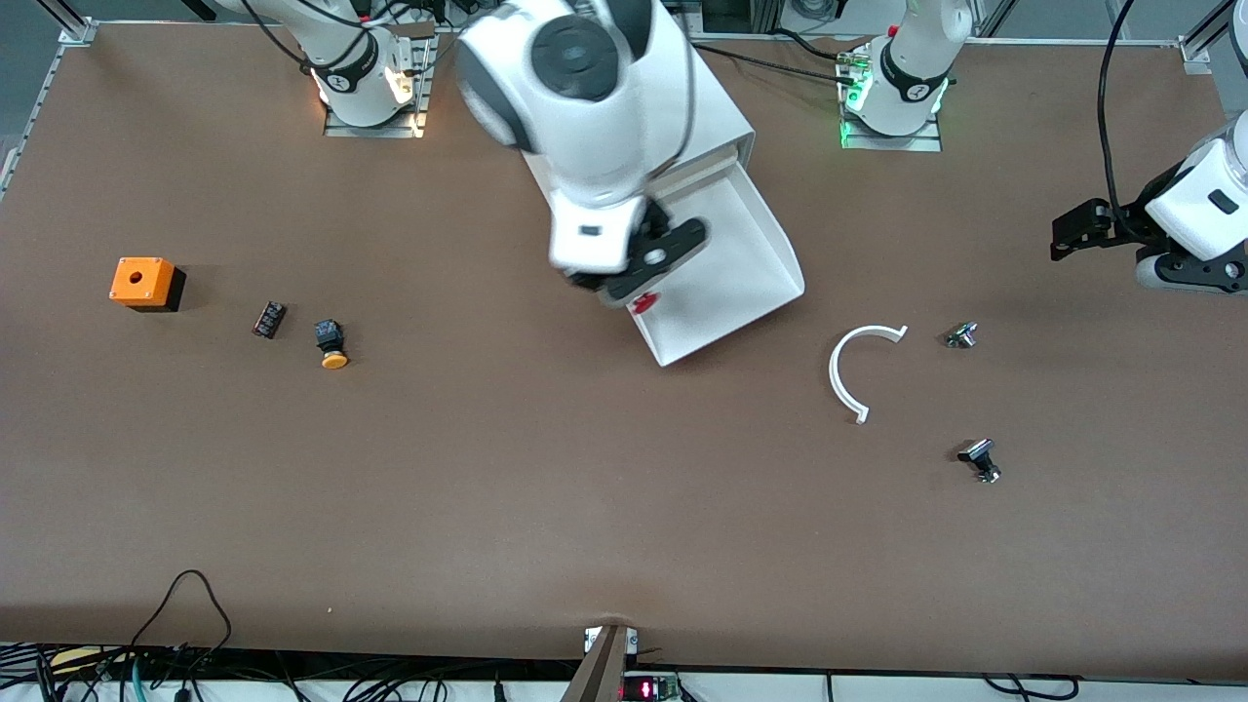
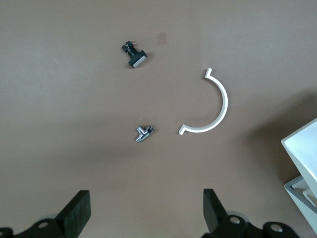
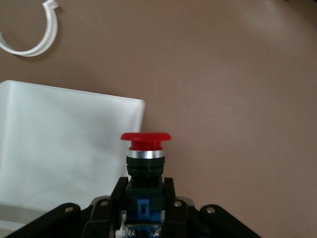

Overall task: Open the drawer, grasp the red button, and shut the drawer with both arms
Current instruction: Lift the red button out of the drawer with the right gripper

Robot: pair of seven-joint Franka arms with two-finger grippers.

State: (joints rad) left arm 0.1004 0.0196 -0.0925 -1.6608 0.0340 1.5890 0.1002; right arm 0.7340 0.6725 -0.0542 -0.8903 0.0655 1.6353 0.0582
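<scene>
The drawer (image 1: 741, 263) is pulled out of the white cabinet (image 1: 717, 122) and shows no contents; it also shows in the right wrist view (image 3: 59, 144). My right gripper (image 1: 634, 288) hangs by the drawer's left edge in the front view. It is shut on the button (image 3: 145, 148), with the fingers (image 3: 117, 194) clamped on its dark blue body and the red cap (image 1: 643, 304) pointing away from the hand. My left gripper (image 1: 1068, 234) waits in the air over the left arm's end of the table. It is open and empty in the left wrist view (image 2: 146, 213).
A white C-shaped piece (image 1: 863, 366), a small metal part (image 1: 961, 335) and a black part (image 1: 980, 458) lie toward the left arm's end. An orange cube (image 1: 144, 283), a small black component (image 1: 269, 319) and a yellow-capped button (image 1: 332, 343) lie toward the right arm's end.
</scene>
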